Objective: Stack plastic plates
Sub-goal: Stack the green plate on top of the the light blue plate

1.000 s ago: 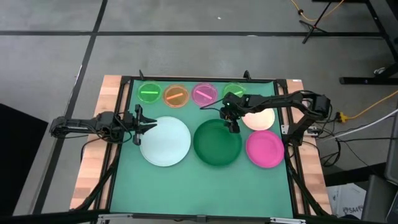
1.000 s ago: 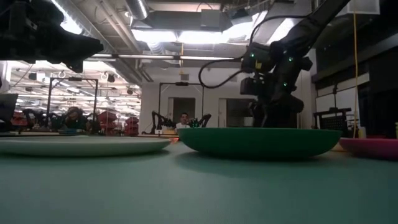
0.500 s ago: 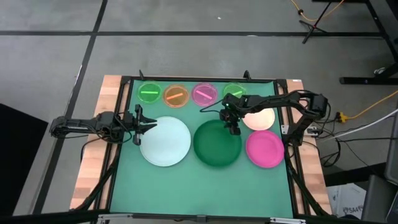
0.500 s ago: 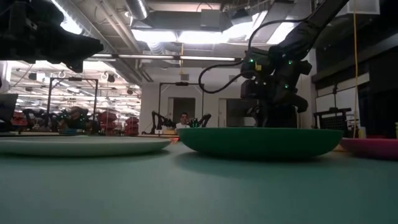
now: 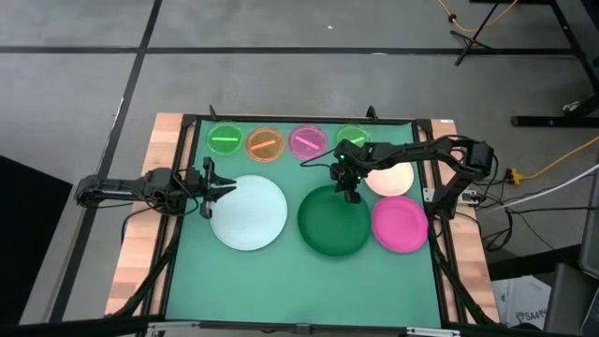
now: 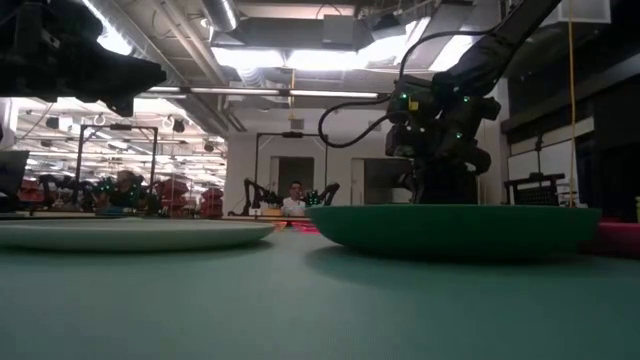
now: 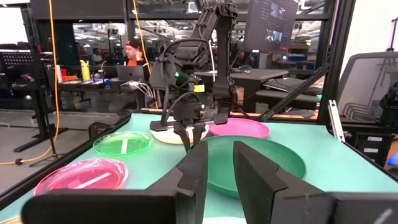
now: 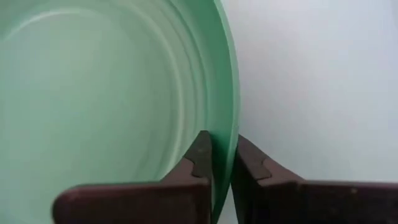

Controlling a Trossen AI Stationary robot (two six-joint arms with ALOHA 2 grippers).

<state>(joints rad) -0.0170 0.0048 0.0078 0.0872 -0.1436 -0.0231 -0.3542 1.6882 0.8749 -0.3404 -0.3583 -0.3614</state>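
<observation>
Dark green plate sits mid-table, and the right gripper has its fingers pinched narrow over the far rim. The right wrist view shows it best: one finger inside the smooth ridged rim, the other outside. From above you also see the white plate, with the left gripper at its edge, fingers only slightly apart, holding nothing.

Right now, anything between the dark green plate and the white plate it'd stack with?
Nothing visible. The right gripper pinches the dark green plate at its far rim; bare mat separates it from the white plate. The left gripper waits at the white plate's left edge.
</observation>
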